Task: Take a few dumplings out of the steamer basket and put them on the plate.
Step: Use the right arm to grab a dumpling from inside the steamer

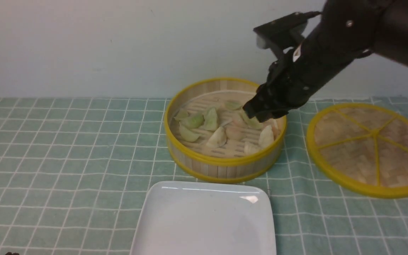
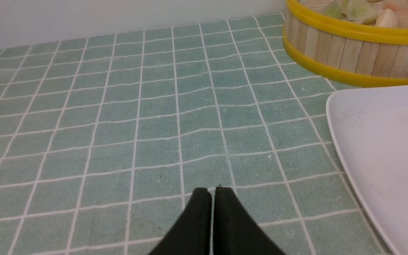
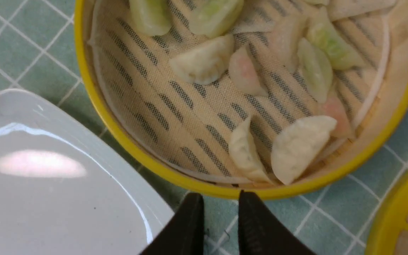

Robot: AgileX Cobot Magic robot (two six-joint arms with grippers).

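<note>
1. Front view: round bamboo steamer basket at the middle of a green checked tabletop, uncovered, with a loose scatter of pale green, whitish and pinkish dumplings on its slatted floor.
2. Just in front of the basket, on the robot's side: glossy white square plate, bare, with no dumpling on it.
3. To the right of the basket and apart from it: flat woven lid with a yellow rim, lying on the tabletop.
4. Right arm slanting down from the upper right, with the right fingers hovering over the right half of the basket, above the dumplings.
5. Right wrist view: right fingers slightly apart, a narrow gap between them and nothing held, with a plump whitish dumpling among the closest to the tips.
6. Left wrist view: left fingers pressed together, holding nothing, low over bare tabletop, with the plate off to one side and the basket beyond.
7. Judged step: the reach for the 1st pick, with all the dumplings in the basket.
8. Next move, as a judgement: wider opening, then a descent straddling 1 dumpling clear of its neighbours and the wall.
9. After that: a gentle close on the soft skin, a lift above the yellow rim, and a short carry to the plate.
</note>
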